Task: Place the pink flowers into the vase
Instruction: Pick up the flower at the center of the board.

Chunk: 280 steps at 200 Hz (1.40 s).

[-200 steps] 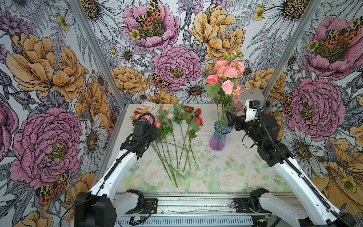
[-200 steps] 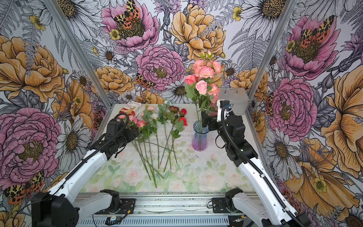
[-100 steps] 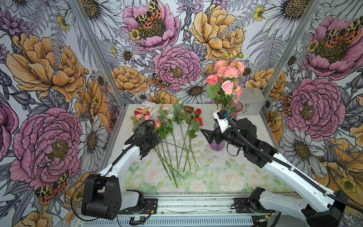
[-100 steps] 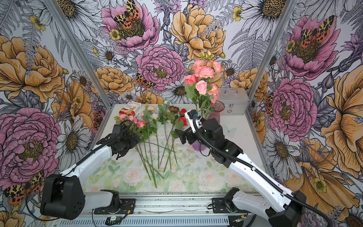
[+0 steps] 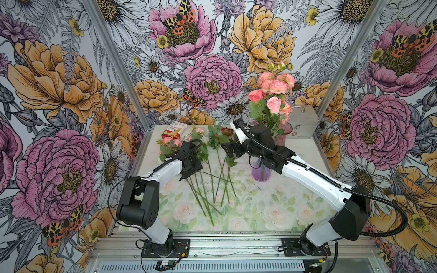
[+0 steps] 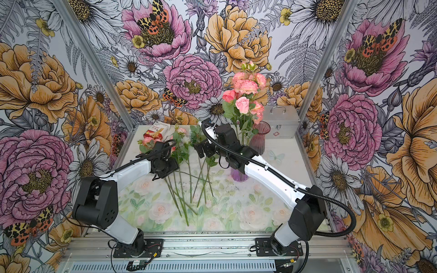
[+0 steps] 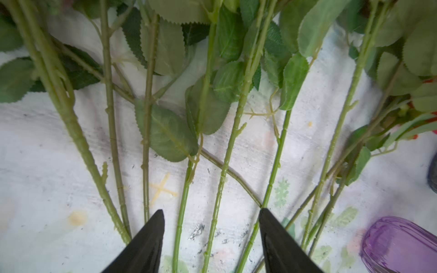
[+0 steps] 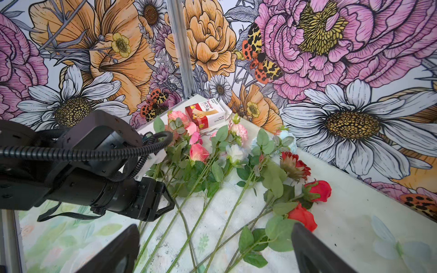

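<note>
In both top views, the loose pink flowers (image 5: 170, 141) are seen lying on the desk (image 5: 295, 208) toward 10 o'clock. Their long axes run from 12 to 6 o'clock, with the blooms toward 12. Others already stand in the purple vase (image 5: 261, 173), just toward 3 o'clock. The left pincer (image 5: 189, 170) is set low over the stems (image 7: 183, 201).

In the left wrist view, its jaws are parted, and three stems lie between them unpinched. It is judged that only one pink-bloomed stem should be pinched, squarely across its axis.

In the right wrist view, the right pincer (image 8: 215, 229) is spread wide and empty.

Glossy translucent ribbed vase (image 5: 261, 174), brushed metal case (image 5: 303, 121), matt scuffed tabletop (image 5: 260, 208).
</note>
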{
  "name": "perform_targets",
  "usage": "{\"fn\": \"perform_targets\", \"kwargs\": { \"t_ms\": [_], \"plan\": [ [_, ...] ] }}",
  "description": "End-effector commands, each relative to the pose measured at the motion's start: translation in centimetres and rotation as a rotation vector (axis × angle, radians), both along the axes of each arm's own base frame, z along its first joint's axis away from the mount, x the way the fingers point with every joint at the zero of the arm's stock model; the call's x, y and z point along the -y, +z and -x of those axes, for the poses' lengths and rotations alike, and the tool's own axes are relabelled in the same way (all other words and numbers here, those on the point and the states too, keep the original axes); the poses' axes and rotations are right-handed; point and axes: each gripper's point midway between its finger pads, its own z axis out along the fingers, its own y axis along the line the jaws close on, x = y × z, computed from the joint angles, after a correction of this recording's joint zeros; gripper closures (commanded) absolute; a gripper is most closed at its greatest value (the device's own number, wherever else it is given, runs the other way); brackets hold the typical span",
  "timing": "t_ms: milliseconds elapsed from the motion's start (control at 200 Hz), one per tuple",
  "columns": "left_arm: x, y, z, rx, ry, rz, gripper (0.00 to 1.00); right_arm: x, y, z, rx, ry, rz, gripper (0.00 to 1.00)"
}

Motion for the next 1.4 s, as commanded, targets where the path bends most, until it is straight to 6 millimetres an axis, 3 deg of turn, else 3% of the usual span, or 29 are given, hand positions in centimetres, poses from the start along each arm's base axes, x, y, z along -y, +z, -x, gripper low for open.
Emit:
{"fn": "perform_targets", "kwargs": {
  "t_ms": [0,175,305,490,890,1171,1396],
  "plan": [
    [-1.1,-0.4,0.0,-0.002,-0.010,-0.056,0.36,1.3,2.6,0.4,0.036,-0.024,-0.054,0.01],
    [-0.4,-1.3,-0.3,-0.023,-0.038,-0.072,0.37,2.9,3.1,0.6,0.038,-0.047,-0.073,0.01],
    [0.2,-2.3,-0.7,-0.044,-0.041,-0.089,0.45,2.6,3.2,0.9,0.034,-0.031,-0.087,0.01],
    [-0.4,-3.7,-0.5,-0.072,-0.018,-0.096,0.51,3.4,3.3,1.4,0.045,-0.041,-0.080,0.01],
    [-0.8,-0.6,-1.0,0.070,0.001,-0.050,0.60,3.0,2.5,1.4,0.025,-0.022,-0.080,0.01],
    [-1.6,-4.5,-0.2,-0.048,0.026,-0.047,0.66,3.3,3.2,1.8,0.037,-0.025,-0.091,0.01],
    [-1.3,-4.6,-0.6,-0.033,0.012,-0.063,0.67,3.3,3.4,2.0,0.035,-0.023,-0.100,0.01]
  ]
}}
